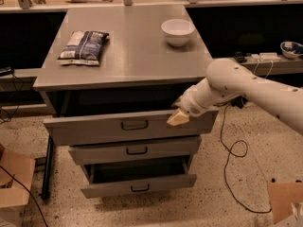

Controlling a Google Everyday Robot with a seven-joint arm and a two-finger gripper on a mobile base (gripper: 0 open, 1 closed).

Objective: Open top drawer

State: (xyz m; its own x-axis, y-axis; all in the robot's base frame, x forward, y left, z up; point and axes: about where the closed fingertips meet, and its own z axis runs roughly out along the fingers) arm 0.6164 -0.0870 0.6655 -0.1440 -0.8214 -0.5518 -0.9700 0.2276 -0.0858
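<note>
The top drawer [94, 129] is the widest grey drawer, just under the cabinet top, and stands pulled out with a dark gap above its front. Its small black pull handle [134, 125] sits at the centre of the front. My gripper [178, 117] is at the upper edge of this drawer front, right of the handle, with the white arm [246, 86] reaching in from the right. The tan fingertips [177, 119] rest against the drawer's front.
Below are the middle drawer [137, 150] and the bottom drawer [137, 187], the bottom one pulled out. On the cabinet top [132, 46] lie a chip bag [84, 46] and a white bowl [178, 31]. Cardboard boxes [14, 183] flank the cabinet; a cable [232, 150] trails on the floor.
</note>
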